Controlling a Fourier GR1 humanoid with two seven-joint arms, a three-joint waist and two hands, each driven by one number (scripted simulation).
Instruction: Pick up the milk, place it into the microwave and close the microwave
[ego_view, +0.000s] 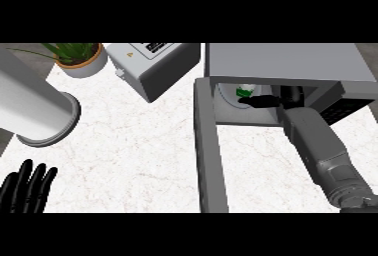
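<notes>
**Right hand and milk inside the open microwave**

The black right hand (264, 101), reached into the cavity, is beside the small white milk carton (246, 91) with a green label. The carton, seemingly upright, sits just left of the palm inside the grey box-shaped microwave (288, 62). The long grey door (210, 155) juts towards the robot between the arms. The black left hand (28, 187) rests open at lower left. No lettering is legible.

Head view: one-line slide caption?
Right hand at the white, green-labelled milk carton inside the grey microwave, door open; left hand resting open, lower left.
</notes>
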